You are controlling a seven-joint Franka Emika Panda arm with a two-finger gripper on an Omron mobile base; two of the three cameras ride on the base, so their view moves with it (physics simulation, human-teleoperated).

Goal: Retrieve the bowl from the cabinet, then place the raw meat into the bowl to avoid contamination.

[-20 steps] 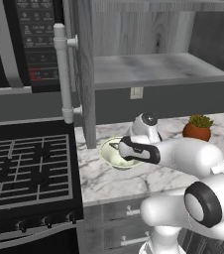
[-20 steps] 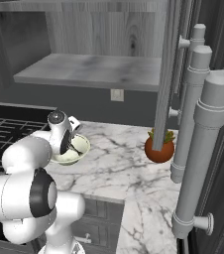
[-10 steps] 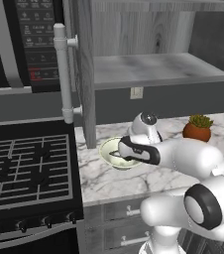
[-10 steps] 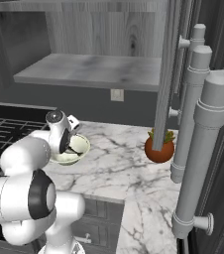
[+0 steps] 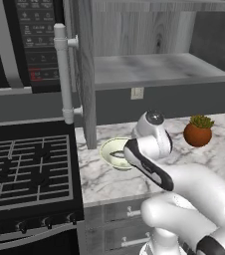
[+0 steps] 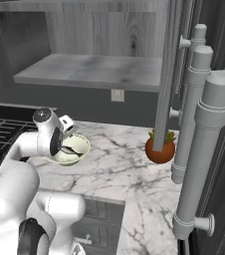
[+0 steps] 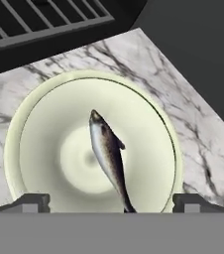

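Now the bowl [image 7: 91,154] sits on the marble counter [image 5: 209,154] beside the stove [image 5: 27,172], below the open cabinet [image 6: 92,69], where the arm can reach it. Raw meat [image 7: 108,158] lies across its pale inside, free of the fingers. Gripper [image 7: 111,202] hovers directly above, tips spread wide at either side of the rim, gripping nothing. Judgement: meat is contained off the counter; the task looks essentially complete.
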